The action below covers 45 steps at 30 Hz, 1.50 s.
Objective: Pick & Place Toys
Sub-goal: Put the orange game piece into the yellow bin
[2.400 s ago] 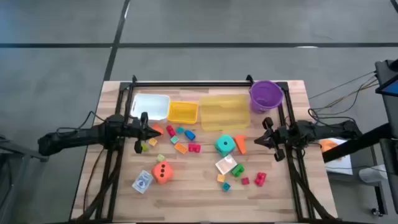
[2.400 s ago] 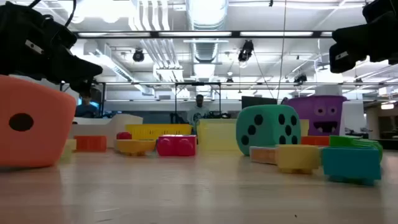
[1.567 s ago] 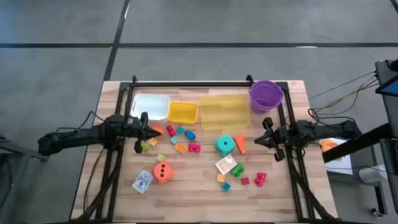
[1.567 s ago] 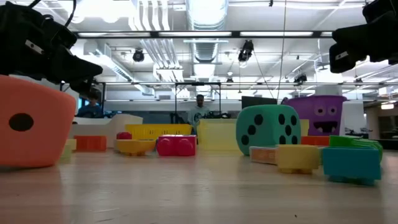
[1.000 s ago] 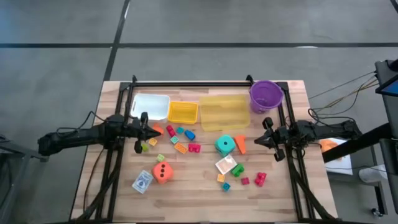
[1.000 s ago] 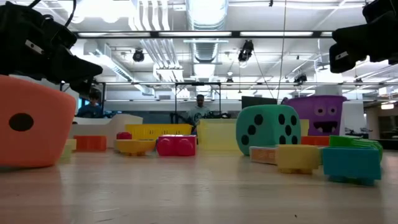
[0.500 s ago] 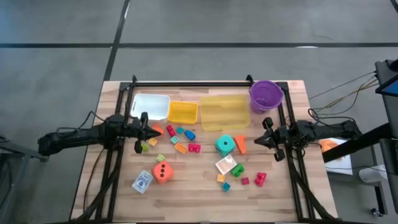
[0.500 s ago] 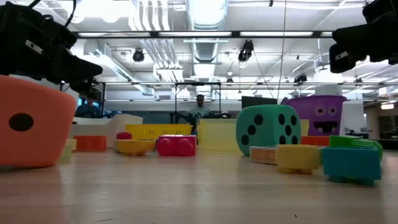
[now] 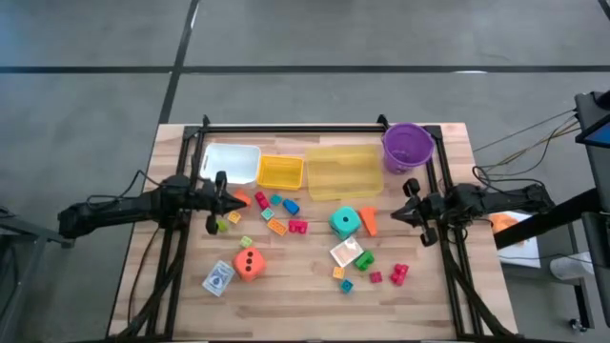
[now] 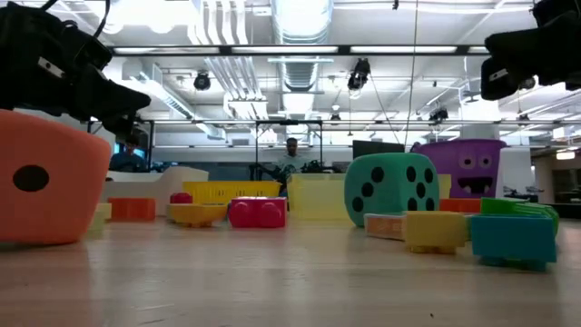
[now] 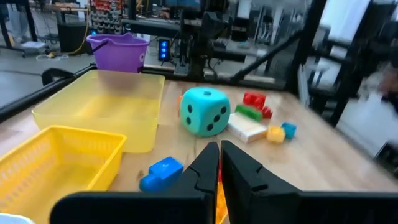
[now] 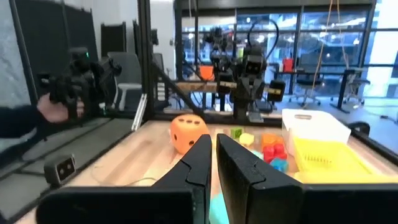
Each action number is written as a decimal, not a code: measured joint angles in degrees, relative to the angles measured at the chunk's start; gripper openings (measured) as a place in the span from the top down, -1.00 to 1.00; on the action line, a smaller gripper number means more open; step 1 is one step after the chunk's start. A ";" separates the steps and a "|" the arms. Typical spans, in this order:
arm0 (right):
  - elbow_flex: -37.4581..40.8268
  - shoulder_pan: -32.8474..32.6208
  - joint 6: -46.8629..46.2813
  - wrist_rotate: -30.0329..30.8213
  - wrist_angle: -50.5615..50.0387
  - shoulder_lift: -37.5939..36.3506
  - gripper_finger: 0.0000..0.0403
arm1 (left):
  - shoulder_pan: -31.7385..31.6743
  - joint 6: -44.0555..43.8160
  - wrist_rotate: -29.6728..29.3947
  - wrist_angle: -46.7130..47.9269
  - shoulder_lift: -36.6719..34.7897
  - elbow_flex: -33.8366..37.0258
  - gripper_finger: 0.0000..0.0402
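Nothing has been moved: the left hand (image 9: 221, 199) and right hand (image 9: 404, 211) remain closed and empty; the toys (image 9: 286, 225) lie unpicked on the bench (image 9: 305, 295).

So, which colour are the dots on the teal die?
Black dots on the teal die, clearest in the left wrist view.

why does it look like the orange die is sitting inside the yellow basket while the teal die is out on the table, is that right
Not quite. The orange die is not in the yellow basket; the high view shows it on the bare table, near the front edge beside the small card box. The teal die is indeed out on the table.
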<state>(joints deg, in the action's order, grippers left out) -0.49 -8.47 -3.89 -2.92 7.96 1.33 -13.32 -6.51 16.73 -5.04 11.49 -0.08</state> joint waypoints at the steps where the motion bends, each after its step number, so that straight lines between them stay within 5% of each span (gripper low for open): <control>1: -0.02 -0.02 -2.49 0.00 0.65 0.02 0.89 | 0.00 -2.59 0.00 -0.96 0.00 0.00 0.90; 9: -0.02 -0.02 -13.77 -0.16 7.37 -0.03 0.89 | 0.01 -20.02 -1.36 -7.25 -0.03 0.00 0.90; 14: -0.02 -0.01 -13.78 1.63 11.24 -0.01 0.89 | -0.44 -19.80 -6.27 -8.22 0.02 -0.92 0.90; 25: -0.02 0.00 -18.28 -1.31 12.60 2.36 0.89 | -0.61 -15.19 -4.99 -7.44 3.93 -6.36 0.90; 32: -0.02 0.00 -18.24 6.40 12.44 6.23 0.87 | -0.62 -12.83 -4.96 7.39 11.63 -16.87 0.90; 41: -2.11 -0.02 -16.06 7.02 11.67 11.97 0.25 | -0.66 -8.88 -12.09 12.80 19.44 -22.13 0.90; 45: -9.44 -0.02 -12.72 8.22 -2.05 15.17 0.01 | -0.66 -8.85 -13.29 12.62 20.78 -22.14 0.90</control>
<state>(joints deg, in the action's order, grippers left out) -9.93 -8.49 -16.61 5.30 5.91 16.49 -13.98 -15.36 3.44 7.58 32.26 -22.22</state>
